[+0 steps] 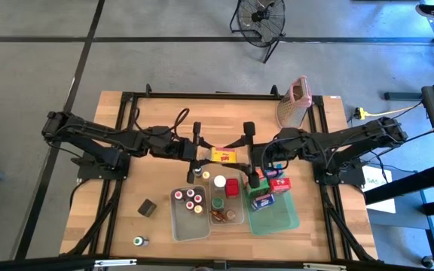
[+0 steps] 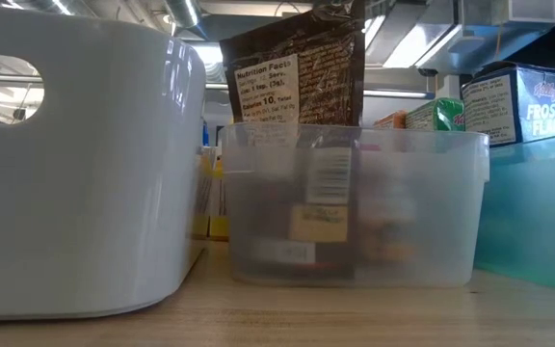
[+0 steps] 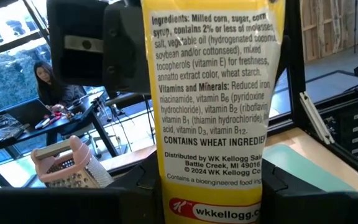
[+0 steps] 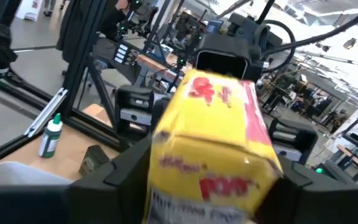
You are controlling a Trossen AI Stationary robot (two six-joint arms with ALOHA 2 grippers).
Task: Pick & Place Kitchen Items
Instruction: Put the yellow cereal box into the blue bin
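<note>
Yellow carton: you have it raised over the middle of the table, between both grippers.
Left gripper: your fingers clamp one end of the carton.
Right gripper: your fingers bracket the other end; whether they grip is unclear.
Tubs: clear, holding small jars, nearer the front edge.
Green tray: holds cartons.
Table: pale wood planks, black frame.
Grater: pink-topped, at the far right corner.
Room: grey floor, a fan beyond.

Both arms reach inward above mid-table; left gripper and right gripper face each other, the left's fingers closed on one yellow carton, the right's still closing around it
</note>
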